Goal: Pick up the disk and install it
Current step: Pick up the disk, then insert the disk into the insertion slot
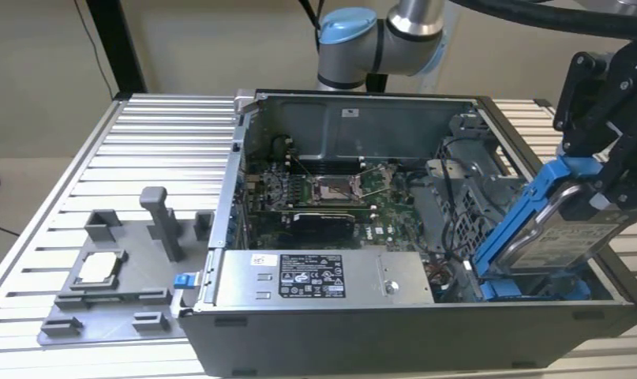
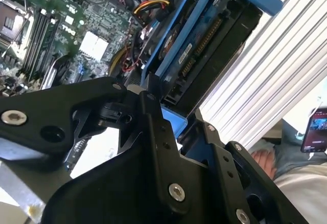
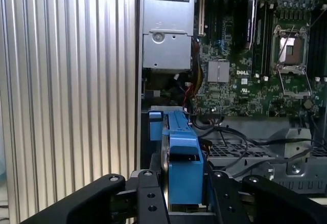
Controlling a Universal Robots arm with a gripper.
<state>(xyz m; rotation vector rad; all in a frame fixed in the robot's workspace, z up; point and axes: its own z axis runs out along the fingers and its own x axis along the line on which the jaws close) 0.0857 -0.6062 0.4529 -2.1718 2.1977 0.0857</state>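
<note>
The blue-framed disk (image 1: 550,233) leans tilted, its upper end in the gripper (image 1: 605,201) and its lower end down in a corner of the open computer case (image 1: 402,339) (exterior view's right). The gripper is closed tight on the frame's sides. Beneath lie a slatted aluminium table (image 1: 160,150) and a grey fixture tray (image 1: 118,296).

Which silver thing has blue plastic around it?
The disk in the pincer, tilted in the computer case. The labelled silver box and the small chip have no blue frame.
</note>
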